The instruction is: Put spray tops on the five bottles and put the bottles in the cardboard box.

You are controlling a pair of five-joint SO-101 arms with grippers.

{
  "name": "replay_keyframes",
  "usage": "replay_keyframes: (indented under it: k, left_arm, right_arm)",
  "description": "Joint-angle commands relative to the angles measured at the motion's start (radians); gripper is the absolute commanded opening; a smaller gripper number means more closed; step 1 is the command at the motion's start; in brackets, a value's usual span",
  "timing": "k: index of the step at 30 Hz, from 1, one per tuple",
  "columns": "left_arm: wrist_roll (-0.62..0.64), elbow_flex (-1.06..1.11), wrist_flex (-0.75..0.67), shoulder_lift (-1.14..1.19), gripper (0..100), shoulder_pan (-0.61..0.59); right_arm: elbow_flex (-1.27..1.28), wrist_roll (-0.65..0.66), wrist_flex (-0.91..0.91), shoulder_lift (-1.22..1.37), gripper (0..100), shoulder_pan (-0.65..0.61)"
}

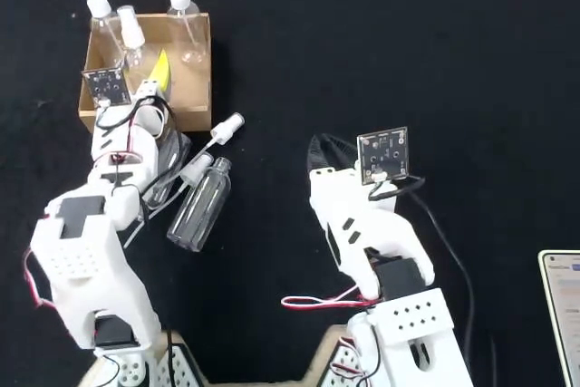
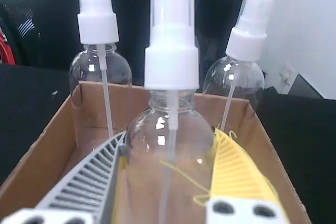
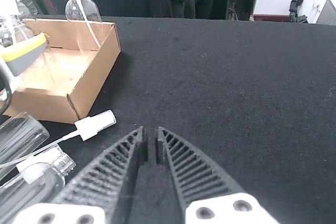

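L gripper (image 2: 170,136), one grey finger and one yellow, is clamped on a clear plastic bottle w/ white spray top (image 2: 157,129), upright inside the brown cardboard box (image 2: 58,135). Can't tell if its base touches the floor. Two more capped bottles (image 2: 100,72) stand at the box's far wall. R gripper (image 3: 149,136), black, hangs over the black table (image 3: 236,77), jaws nearly closed, a thin slit between, nothing held. Beside the box lie an uncapped clear bottle (image 1: 201,206) and two loose white spray tops (image 1: 227,126).

Bright even light, glints on bottle (image 2: 157,148), faint shadows
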Motion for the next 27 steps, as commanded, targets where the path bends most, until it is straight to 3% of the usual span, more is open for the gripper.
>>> replay_keyframes:
  k: [1, 27]
  left_arm:
    - [0.002, 0.050, 0.003, -0.106, 8, -0.008]
    - [0.000, 0.263, 0.002, -0.330, 8, -0.013]
  right_arm:
    - [-0.007, 0.008, -0.032, -0.035, 3.4, 0.012]
    - [-0.007, 0.008, -0.032, -0.035, 3.4, 0.012]
